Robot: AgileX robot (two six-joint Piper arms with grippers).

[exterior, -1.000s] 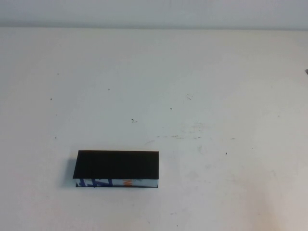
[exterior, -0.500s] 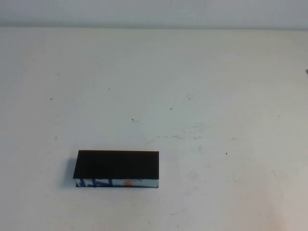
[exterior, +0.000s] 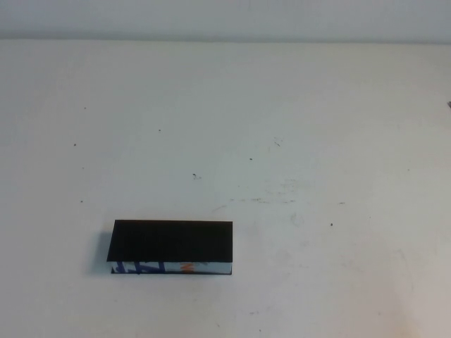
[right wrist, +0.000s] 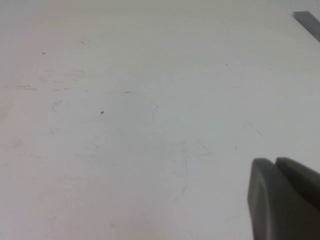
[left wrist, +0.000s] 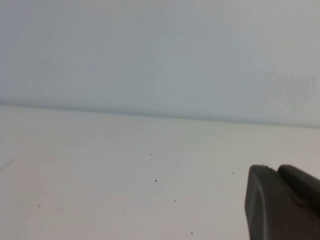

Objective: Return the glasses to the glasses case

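The glasses case (exterior: 171,247) is lying closed on the near-left part of the white table (exterior: 296,127), lid down and printed white front edge facing the robot, sitting exactly where it was a second ago. The left gripper (left wrist: 283,204) and right gripper (right wrist: 284,200) are each showing only a dark corner in their own wrist views over bare tabletop, off the high view; finger state cannot be told. No glasses are showing, presumably inside the case.
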